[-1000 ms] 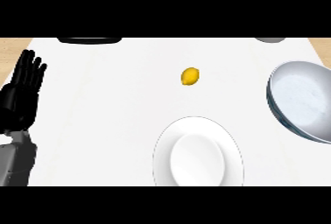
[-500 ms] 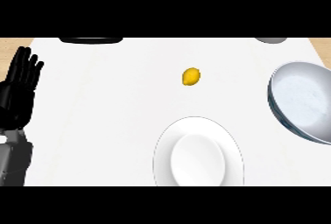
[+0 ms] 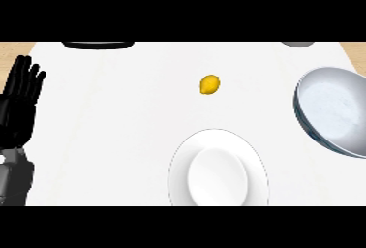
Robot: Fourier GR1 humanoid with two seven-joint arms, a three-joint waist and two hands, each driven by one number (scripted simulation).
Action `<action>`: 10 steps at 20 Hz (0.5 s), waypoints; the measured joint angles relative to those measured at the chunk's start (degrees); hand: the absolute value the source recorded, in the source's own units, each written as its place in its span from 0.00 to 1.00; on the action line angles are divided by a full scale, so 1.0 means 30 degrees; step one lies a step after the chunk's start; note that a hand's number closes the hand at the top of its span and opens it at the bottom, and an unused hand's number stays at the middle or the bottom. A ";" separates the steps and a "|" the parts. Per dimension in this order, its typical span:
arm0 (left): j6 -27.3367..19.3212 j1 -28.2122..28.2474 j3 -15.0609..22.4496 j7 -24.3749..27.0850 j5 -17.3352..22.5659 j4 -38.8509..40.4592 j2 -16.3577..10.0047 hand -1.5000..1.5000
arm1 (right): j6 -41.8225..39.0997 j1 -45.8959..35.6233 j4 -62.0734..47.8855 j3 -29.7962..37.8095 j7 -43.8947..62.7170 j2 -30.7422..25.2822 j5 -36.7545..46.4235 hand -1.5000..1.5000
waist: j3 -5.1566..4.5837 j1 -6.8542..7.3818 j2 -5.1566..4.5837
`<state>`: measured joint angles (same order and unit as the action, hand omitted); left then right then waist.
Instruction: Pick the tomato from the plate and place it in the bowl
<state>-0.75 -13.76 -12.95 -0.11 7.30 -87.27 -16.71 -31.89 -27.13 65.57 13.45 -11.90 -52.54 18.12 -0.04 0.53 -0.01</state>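
Observation:
A white plate lies at the lower middle of the counter with nothing on it. A grey bowl stands at the right edge, tilted toward me, and its inside shows no object. No tomato shows in this view. My left hand rests open at the left edge, fingers straight and pointing up, far from the plate and bowl. My right hand does not appear.
A small yellow lemon lies on the white counter above the plate. A dark object sits at the far edge, upper left, and a grey one at the upper right. Wooden strips border both far corners.
My left hand has shifted slightly left. Plate, bowl and lemon have not moved.

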 measured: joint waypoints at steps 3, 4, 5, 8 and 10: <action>0.0163 0.0051 -0.0145 0.0107 0.0123 0.0047 -0.0076 0.50 | 0.1397 0.0121 0.0004 -0.0899 0.0885 0.1259 0.1284 1.00 | 0.0001 0.0029 -0.0018; 0.0149 0.0005 -0.0120 0.0326 0.0038 0.0242 -0.0016 0.50 | 0.1770 -0.0059 -0.0326 -0.1047 0.1298 0.1662 0.1578 1.00 | 0.0008 0.0033 -0.0033; 0.0189 -0.0007 -0.0144 0.0280 0.0067 0.0301 -0.0033 0.50 | 0.2078 -0.0119 -0.0614 -0.1104 0.1659 0.2072 0.1747 0.00 | 0.0007 0.0028 -0.0036; -0.0028 -0.0025 0.0087 0.0276 -0.0178 0.0175 0.0217 0.50 | 0.2901 -0.0243 -0.1848 -0.1205 0.2071 0.3302 0.2069 0.00 | 0.0014 0.0034 -0.0046; 0.0203 0.0004 -0.0048 0.0345 -0.0065 0.0256 0.0045 0.50 | 0.3031 -0.0581 -0.2794 -0.1023 0.2075 0.3988 0.1832 0.00 | 0.0017 0.0055 -0.0056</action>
<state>-0.14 -13.75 -13.10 0.93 7.11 -86.50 -16.58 -22.80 -28.87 57.19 10.38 -5.67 -40.58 23.62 0.01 0.70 -0.17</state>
